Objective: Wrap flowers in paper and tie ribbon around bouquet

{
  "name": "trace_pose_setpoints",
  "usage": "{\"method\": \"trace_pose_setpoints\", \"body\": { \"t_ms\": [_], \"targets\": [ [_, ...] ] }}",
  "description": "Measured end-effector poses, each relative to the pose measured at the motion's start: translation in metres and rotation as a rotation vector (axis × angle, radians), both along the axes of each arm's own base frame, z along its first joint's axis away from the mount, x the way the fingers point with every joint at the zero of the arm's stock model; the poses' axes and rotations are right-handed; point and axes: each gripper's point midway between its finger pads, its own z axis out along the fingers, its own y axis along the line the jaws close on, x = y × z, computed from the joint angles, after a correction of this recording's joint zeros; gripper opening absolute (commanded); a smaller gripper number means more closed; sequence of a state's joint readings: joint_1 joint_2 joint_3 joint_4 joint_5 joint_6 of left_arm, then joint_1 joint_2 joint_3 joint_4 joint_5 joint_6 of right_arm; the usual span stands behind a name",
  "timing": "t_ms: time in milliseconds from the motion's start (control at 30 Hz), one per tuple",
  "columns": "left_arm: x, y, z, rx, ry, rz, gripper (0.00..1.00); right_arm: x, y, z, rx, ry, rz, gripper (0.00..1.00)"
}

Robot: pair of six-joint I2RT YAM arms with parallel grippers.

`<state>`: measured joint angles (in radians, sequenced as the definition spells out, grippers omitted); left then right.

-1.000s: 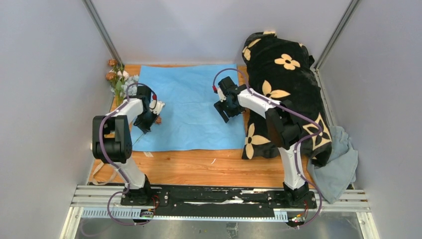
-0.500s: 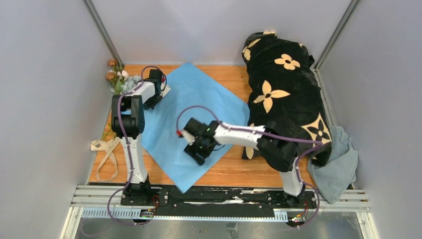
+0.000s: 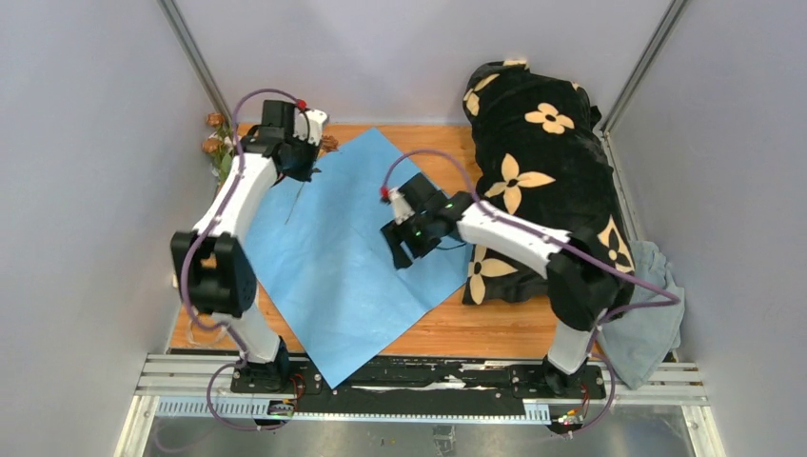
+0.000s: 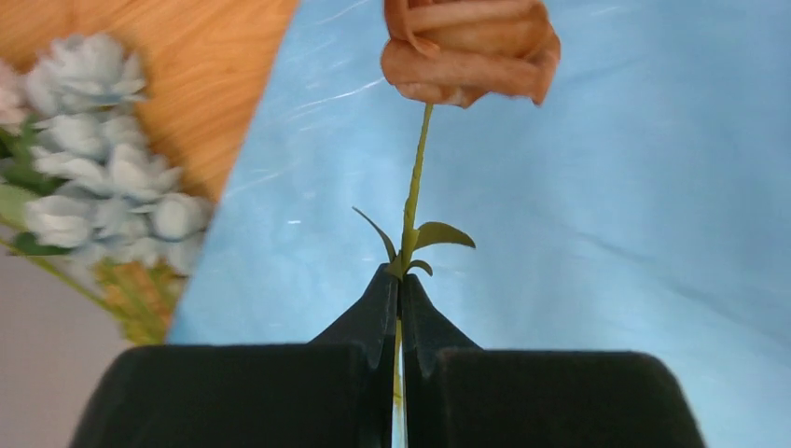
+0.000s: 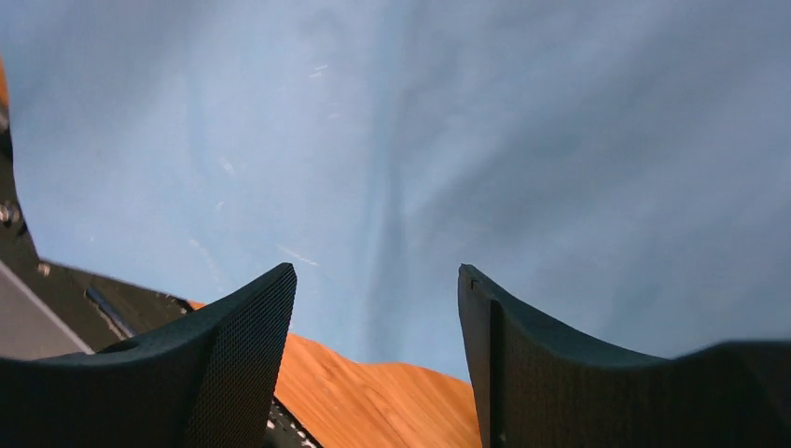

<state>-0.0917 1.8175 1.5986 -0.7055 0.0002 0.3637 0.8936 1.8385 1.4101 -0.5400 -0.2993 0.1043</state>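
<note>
The paper [image 3: 328, 257] lies light-blue side up, turned like a diamond on the wooden table. My left gripper [image 3: 301, 160] is at its far left edge, shut on the thin green stem of a pink-brown rose [image 3: 329, 143]. In the left wrist view the left gripper [image 4: 399, 278] pinches the stem just below its leaves, with the rose head [image 4: 471, 45] over the paper [image 4: 606, 187]. The other flowers [image 3: 221, 143] lie in the back left corner, and their pale blue blooms [image 4: 103, 177] show beside the paper. My right gripper [image 3: 404, 238] hovers open over the paper's right half, and between the right gripper's [image 5: 378, 280] fingers there is nothing. The ribbon is mostly hidden under my left arm.
A black plush blanket [image 3: 547, 171] with cream flower prints is heaped along the right side. A grey-blue cloth [image 3: 655, 319] lies at its near end. Bare wood [image 5: 373, 397] shows past the paper's edge. Grey walls close in left, right and behind.
The paper has turned from square-on to a diamond. My left gripper carried the rose from the paper's left edge to its far left edge. My right gripper swung near, then back to mid-paper.
</note>
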Motion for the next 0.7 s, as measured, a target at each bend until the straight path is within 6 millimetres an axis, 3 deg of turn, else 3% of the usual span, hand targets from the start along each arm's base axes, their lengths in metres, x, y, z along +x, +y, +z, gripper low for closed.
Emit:
{"method": "trace_pose_setpoints", "body": {
  "t_ms": [67,100,167,267,367,433,500,567,600,700],
  "targets": [
    [-0.024,-0.028,0.032,-0.196,-0.047,0.009,0.0,0.031,-0.028,0.019,0.028,-0.049,-0.137,0.69],
    [-0.035,-0.04,0.038,-0.284,-0.049,0.015,0.0,0.042,-0.037,0.023,0.036,-0.067,-0.184,0.69],
    [-0.062,-0.071,0.033,-0.493,0.024,0.045,0.0,0.062,-0.061,0.025,0.035,-0.094,-0.304,0.69],
    [-0.092,-0.102,-0.005,-0.674,0.217,0.14,0.0,0.074,-0.082,0.009,-0.02,-0.1,-0.396,0.69],
    [-0.114,-0.126,-0.079,-0.713,0.44,0.278,0.0,0.075,-0.091,-0.012,-0.081,-0.081,-0.436,0.69],
    [-0.124,-0.136,-0.108,-0.713,0.514,0.341,0.0,0.076,-0.093,-0.018,-0.099,-0.076,-0.446,0.69],
    [-0.119,-0.144,-0.119,-0.732,0.514,0.389,0.0,0.075,-0.093,-0.021,-0.099,-0.071,-0.453,0.69],
    [-0.105,-0.146,-0.116,-0.765,0.465,0.412,0.0,0.074,-0.093,-0.023,-0.097,-0.067,-0.459,0.69],
    [-0.098,-0.147,-0.114,-0.781,0.44,0.418,0.03,0.074,-0.093,-0.024,-0.096,-0.066,-0.46,0.69],
    [-0.085,-0.148,-0.112,-0.811,0.383,0.431,0.45,0.071,-0.095,-0.027,-0.105,-0.059,-0.462,0.71]
  ]
}}
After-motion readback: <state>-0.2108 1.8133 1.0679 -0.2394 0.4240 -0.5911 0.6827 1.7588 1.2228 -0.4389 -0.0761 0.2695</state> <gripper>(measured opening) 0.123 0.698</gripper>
